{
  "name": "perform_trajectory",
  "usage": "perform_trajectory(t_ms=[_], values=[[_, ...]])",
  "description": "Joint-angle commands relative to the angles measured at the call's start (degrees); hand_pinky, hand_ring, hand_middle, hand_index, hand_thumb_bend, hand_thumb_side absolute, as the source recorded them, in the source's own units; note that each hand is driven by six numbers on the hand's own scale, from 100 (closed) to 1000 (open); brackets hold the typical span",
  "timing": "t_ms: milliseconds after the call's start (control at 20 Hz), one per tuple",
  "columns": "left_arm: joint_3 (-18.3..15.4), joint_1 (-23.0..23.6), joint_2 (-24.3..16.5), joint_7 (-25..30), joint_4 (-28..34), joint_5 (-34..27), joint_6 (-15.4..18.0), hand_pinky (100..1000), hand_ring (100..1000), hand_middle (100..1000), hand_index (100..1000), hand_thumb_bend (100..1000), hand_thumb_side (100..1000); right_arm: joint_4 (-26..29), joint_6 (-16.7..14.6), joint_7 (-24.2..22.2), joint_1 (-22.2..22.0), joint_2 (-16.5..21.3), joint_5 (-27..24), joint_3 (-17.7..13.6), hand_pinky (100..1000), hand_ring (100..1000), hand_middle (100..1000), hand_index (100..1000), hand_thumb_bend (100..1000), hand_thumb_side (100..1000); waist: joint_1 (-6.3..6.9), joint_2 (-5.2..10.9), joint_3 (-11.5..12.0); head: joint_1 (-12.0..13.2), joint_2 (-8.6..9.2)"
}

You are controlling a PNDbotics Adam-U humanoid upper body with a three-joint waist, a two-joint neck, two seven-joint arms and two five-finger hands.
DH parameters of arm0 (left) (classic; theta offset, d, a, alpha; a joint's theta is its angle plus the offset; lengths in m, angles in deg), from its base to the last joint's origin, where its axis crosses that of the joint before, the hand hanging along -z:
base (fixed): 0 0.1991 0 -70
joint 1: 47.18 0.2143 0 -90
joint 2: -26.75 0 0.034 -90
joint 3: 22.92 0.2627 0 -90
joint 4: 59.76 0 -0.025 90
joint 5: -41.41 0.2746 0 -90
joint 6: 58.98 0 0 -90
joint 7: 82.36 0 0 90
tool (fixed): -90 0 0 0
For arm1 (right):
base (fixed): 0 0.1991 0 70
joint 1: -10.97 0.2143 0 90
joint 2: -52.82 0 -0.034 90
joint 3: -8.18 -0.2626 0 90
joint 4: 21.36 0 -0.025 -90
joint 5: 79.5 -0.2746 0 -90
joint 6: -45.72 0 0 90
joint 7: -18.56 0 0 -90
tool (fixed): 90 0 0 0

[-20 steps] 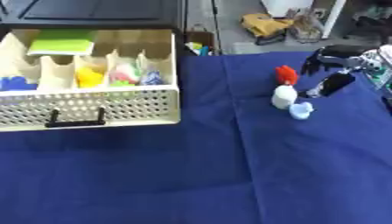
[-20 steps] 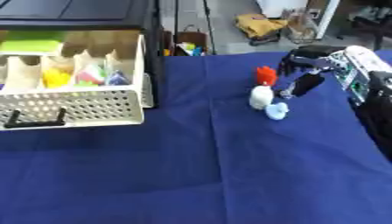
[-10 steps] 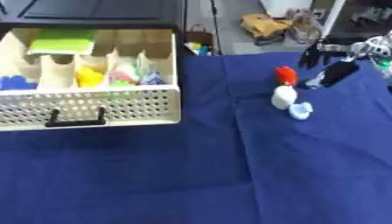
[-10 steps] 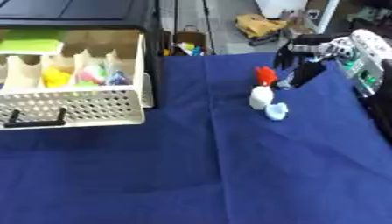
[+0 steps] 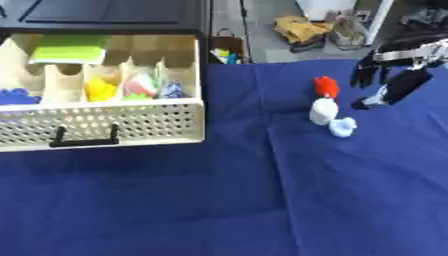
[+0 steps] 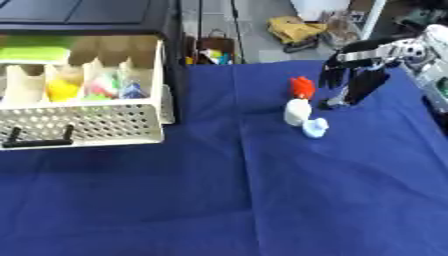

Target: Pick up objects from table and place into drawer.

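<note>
Left eye view: my right hand (image 5: pixel 391 82) hangs at upper right, fingers pointing down and relaxed, holding nothing. Red piece (image 5: pixel 325 86), white piece (image 5: pixel 322 111) and pale blue piece (image 5: pixel 341 127) sit clustered just left of it on the blue surface (image 5: pixel 262 200).

Right eye view: open cream drawer (image 6: pixel 83 122) at upper left, small colourful bits in its compartments.

Open drawer (image 5: pixel 105 125) at the desk's (image 5: pixel 227 200) far left, small items sorted in its compartments. Three small objects (image 5: pixel 325 107) clustered together well to its right, toward the far edge. Right hand (image 6: pixel 354 82) just right of that cluster, fingers pointing down.
</note>
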State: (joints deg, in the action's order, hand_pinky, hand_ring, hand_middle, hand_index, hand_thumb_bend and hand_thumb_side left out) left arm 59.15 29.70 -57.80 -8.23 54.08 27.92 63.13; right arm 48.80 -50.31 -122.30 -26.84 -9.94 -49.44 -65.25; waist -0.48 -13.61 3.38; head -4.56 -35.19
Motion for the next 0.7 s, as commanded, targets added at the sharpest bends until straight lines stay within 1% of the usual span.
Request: perform_trajectory(t_ms=[50,300,350,400,650,700], values=[[-0.13,-0.65,-0.57,0.08,0.75,0.02,0.17,319,448,529,731,204,963,2.56,0.75,-0.73,0.24,2.59,-1.22,-0.47,674,740,625,768,444,456,0.06,0.77,0.05,-0.25,0.55],[-0.11,-0.72,-0.5,0.14,0.75,-0.12,0.19,319,448,529,732,204,963,3.11,1.4,-0.55,-0.58,2.32,-1.34,0.06,674,742,624,767,449,447,0.13,0.75,0.24,-0.41,0.73],[-0.11,-0.74,-0.48,0.13,0.75,-0.15,0.19,319,448,529,732,204,963,3.05,1.45,-0.48,-0.66,2.2,-1.26,0.14,674,743,624,767,461,435,0.14,0.74,0.26,-0.45,0.77],[-0.11,-0.76,-0.47,0.13,0.75,-0.17,0.19,319,448,529,732,204,963,3.01,1.46,-0.39,-0.71,2.08,-1.14,0.2,674,743,624,767,449,446,0.15,0.73,0.27,-0.47,0.81],[-0.09,-0.82,-0.4,0.18,0.75,-0.2,0.14,319,448,529,732,204,963,2.0,1.23,-0.39,-0.95,1.53,-0.09,0.88,677,753,632,771,444,432,0.13,0.65,0.29,-0.6,0.96],[-0.08,-0.83,-0.38,0.2,0.75,-0.2,0.13,319,448,529,732,204,963,1.7,1.13,-0.41,-0.95,1.38,0.15,0.98,676,754,631,771,455,410,0.13,0.64,0.3,-0.62,1.0]])
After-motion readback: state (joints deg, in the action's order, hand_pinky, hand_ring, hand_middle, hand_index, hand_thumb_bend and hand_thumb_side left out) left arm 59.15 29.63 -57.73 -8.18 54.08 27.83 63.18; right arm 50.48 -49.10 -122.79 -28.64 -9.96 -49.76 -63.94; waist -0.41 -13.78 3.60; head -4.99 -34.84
